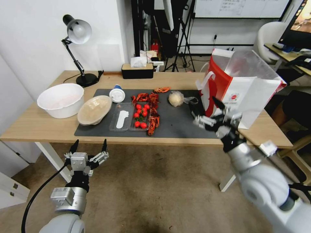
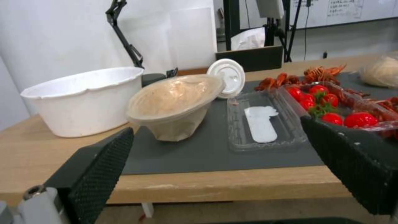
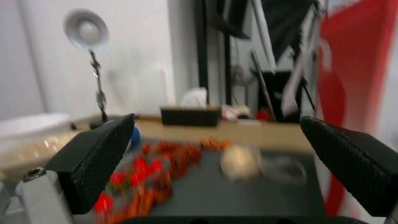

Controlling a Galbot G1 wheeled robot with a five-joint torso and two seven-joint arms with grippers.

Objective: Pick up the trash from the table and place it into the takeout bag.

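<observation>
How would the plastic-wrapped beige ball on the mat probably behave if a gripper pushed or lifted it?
The plastic-wrapped beige ball is round, so a push would probably roll it. Its loose clear wrap trails to one side and looks floppy, perhaps slippery under the fingers.

Light matt wooden tabletop, grain faint, under a flat dark grey matt mat. Far right, tall white-and-red paper takeout bag, smooth and lightly glossy. Plastic-wrapped beige ball in thin crinkled film. Oval beige plastic bowl under cloudy translucent film. Large white bowl, matt and slightly rough. Clear glossy plastic tray. Black, finely textured pads on left gripper; brushed metal body.
</observation>
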